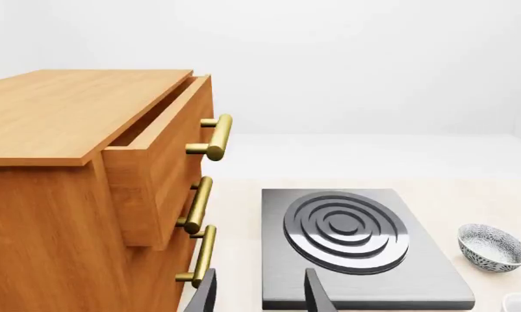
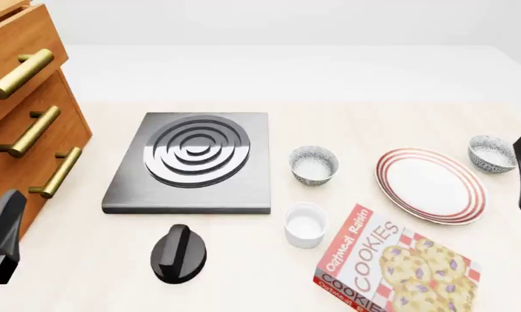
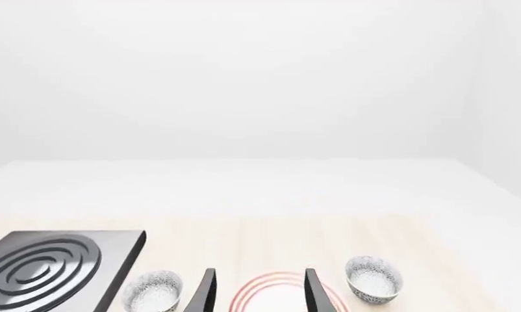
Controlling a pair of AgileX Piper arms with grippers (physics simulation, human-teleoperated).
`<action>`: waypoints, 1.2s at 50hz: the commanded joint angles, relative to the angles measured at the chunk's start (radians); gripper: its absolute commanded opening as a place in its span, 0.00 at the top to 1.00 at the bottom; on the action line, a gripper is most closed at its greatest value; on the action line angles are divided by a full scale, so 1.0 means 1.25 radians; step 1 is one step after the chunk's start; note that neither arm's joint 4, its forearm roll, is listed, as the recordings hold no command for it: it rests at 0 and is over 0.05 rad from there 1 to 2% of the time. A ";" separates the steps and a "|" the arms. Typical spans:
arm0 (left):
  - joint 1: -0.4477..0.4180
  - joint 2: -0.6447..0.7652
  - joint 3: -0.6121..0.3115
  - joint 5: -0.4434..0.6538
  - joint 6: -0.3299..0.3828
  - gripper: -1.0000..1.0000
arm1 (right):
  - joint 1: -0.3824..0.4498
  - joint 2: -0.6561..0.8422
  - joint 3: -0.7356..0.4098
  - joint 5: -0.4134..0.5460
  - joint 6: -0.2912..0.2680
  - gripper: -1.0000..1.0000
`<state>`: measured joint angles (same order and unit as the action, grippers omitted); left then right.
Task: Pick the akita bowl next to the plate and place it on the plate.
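Table (image 2: 399, 84): we see a pale wooden top carrying everything, with white floor beyond its far edge.

Cabinet (image 2: 18, 110): a wooden chest at the far left with three brass handles; in the left wrist view its top drawer (image 1: 161, 146) stands partly pulled out.

Stove (image 2: 195, 162): a flat grey slab with dark rings on top, lying just right of the cabinet, left of centre.

Cookie box (image 2: 395, 270): a red and white box lying flat at the near edge, just below the plate, cut off by the frame.

Plate (image 2: 431, 185): white with thin red rings, right of centre, with nothing on it.

Speckled bowl (image 2: 492, 153): we take this one as the task's bowl; it stands upright on the table at the plate's far right rim, just beside it and not on it.

Second bowl (image 2: 314, 164): its look-alike, between the stove and the plate, clearly apart from the plate's left rim.

White cup (image 2: 304, 225): plain and straight-sided, near the second bowl on its near side and left of the cookie box.

Knob (image 2: 177, 253): a black dial lying on the table in front of the stove.

Left gripper (image 1: 258, 296): raised above the table near the cabinet, jaws apart and holding nothing.

Right gripper (image 3: 258, 292): raised on the near side of the plate, jaws apart with the plate showing between them, holding nothing.
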<state>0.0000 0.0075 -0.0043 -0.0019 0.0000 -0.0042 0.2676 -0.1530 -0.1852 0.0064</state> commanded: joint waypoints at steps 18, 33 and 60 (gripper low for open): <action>0.000 0.000 0.000 0.000 0.000 0.00 | -0.010 0.221 -0.032 -0.176 -0.022 0.00; 0.000 0.000 0.000 0.000 0.000 0.00 | 0.001 0.283 -0.047 -0.213 -0.032 0.00; 0.000 0.000 0.000 0.000 0.000 0.00 | -0.009 0.436 -0.116 -0.279 -0.047 0.00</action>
<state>0.0000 0.0075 -0.0043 -0.0019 0.0000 -0.0088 0.7415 -0.2708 -0.5001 -0.0436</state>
